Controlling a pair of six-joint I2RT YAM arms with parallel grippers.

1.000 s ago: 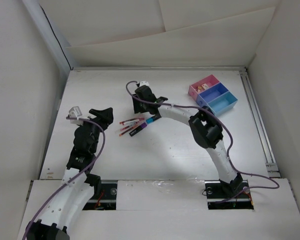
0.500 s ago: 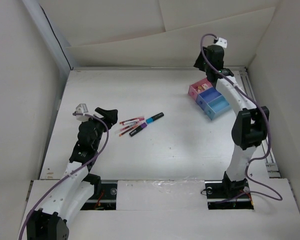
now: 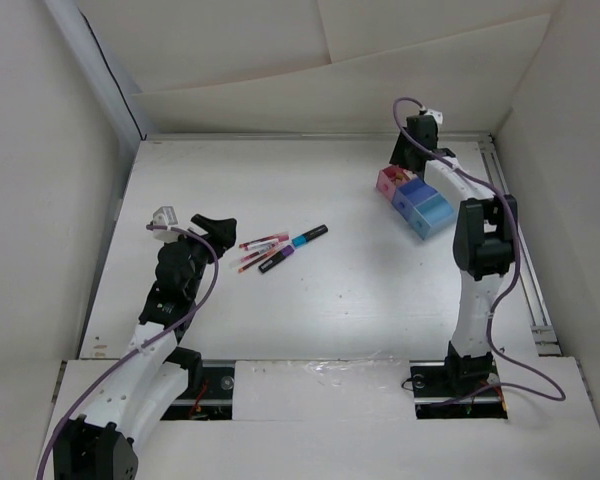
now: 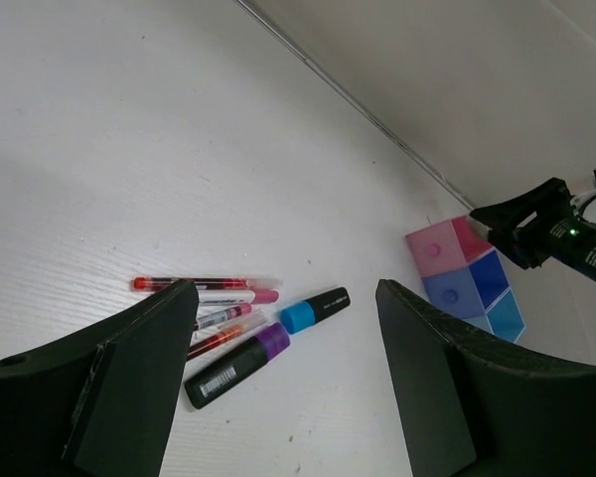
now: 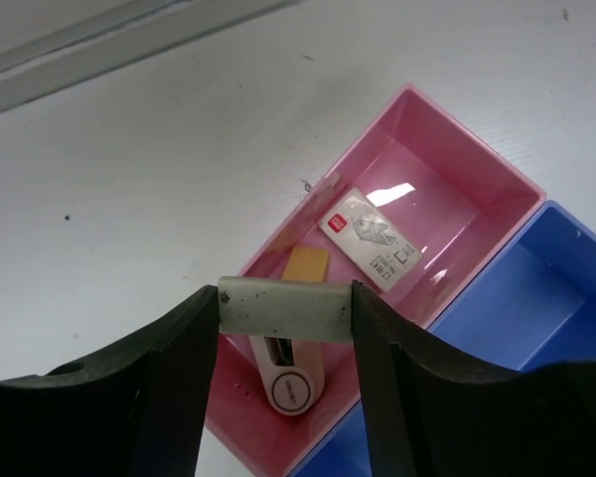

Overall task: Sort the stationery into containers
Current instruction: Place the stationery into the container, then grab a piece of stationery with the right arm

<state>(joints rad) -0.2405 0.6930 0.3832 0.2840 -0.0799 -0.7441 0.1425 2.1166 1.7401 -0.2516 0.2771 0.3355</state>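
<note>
My right gripper point(image 5: 285, 310) is shut on a grey-white eraser block point(image 5: 278, 308) and holds it above the pink tray point(image 5: 497, 171), which lies at the table's far right point(image 3: 386, 181). That tray holds a wrapped white eraser point(image 5: 372, 237), an orange block point(image 5: 305, 264) and a pale rounded piece point(image 5: 290, 378). The dark blue tray point(image 5: 536, 288) and the light blue tray point(image 3: 437, 213) adjoin it. My left gripper point(image 4: 286, 298) is open and empty above thin red and pink pens point(image 4: 207, 298), a purple-ended marker point(image 4: 236, 365) and a blue-capped marker point(image 4: 314, 310).
A raised rail point(image 3: 515, 230) runs along the table's right edge, close to the trays. The back wall point(image 3: 310, 100) stands just behind the right gripper point(image 3: 405, 160). The pens point(image 3: 263, 245) lie left of centre, near the left gripper point(image 3: 215, 225).
My right arm swung from beside the pens to the far right and has come down over the pink tray with the eraser block. The left arm shifted slightly, then stayed.
</note>
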